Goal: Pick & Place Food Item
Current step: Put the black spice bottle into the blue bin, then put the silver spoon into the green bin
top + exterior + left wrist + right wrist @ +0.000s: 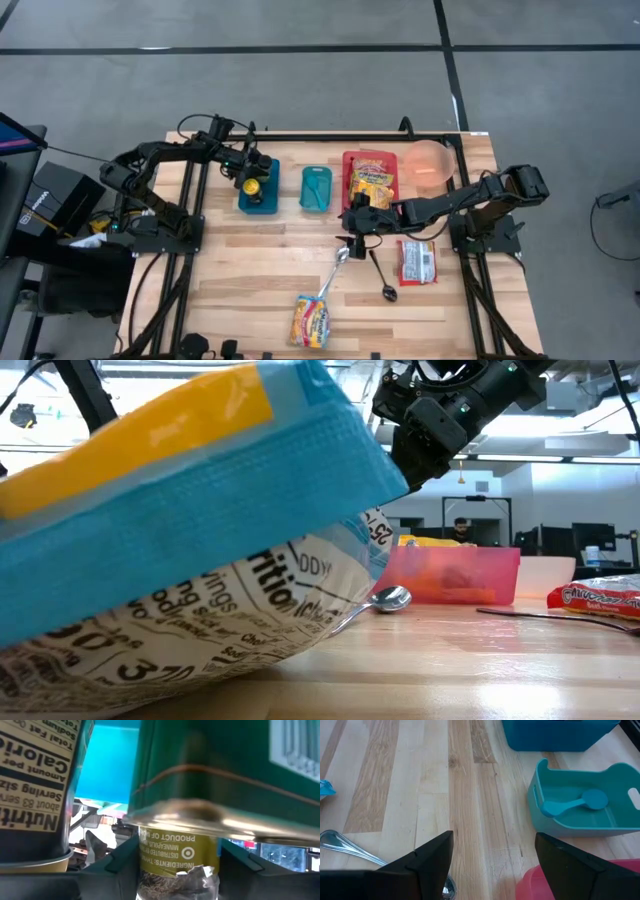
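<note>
i'm watching the wooden worktop from above, and it is carrying the bins in a row so both arms can reach them. the dark blue bin is sitting at the left; my left gripper is hanging right over it, fingers part-way open around a small spice jar with a green-gold label, apparently gripping it among taller containers. the teal bin beside it is holding only a scoop. the red bin is holding snack packets. my right gripper is hovering part-way open and empty above the metal spoon, just beside the red bin.
</note>
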`<state>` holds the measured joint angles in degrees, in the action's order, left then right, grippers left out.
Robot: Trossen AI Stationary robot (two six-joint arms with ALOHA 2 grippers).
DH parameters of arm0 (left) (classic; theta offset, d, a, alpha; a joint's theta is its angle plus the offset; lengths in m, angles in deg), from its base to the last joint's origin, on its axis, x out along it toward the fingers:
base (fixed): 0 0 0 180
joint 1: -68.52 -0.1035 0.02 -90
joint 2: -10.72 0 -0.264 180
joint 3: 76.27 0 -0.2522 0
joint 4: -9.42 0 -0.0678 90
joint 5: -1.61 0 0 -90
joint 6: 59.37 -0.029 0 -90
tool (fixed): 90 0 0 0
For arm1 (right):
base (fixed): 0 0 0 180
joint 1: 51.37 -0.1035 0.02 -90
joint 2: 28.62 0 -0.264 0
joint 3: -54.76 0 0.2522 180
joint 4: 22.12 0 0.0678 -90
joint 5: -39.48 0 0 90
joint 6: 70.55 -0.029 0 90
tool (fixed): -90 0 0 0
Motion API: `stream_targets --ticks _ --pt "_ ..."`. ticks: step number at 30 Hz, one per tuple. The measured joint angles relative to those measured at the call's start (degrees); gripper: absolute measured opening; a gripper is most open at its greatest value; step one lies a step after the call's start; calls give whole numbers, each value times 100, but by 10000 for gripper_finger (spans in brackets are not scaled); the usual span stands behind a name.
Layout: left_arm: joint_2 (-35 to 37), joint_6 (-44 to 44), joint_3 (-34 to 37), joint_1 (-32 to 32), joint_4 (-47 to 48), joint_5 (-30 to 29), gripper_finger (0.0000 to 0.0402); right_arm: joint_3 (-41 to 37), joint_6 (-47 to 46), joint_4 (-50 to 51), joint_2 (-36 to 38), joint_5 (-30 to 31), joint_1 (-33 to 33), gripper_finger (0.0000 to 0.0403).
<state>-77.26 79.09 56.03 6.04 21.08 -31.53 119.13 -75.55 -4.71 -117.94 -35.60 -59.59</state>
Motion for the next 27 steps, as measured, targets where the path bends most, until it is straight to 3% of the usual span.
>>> stream_targets --ticks 8,19,27 --pt "2 -5 0 0 124 -5 229 0 -1 0 0 0 0 276" --pt "2 -9 0 12 126 -100 219 0 0 -1 0 0 -1 276" --pt "7 -4 0 61 126 -147 237 0 -1 0 0 0 1 276"
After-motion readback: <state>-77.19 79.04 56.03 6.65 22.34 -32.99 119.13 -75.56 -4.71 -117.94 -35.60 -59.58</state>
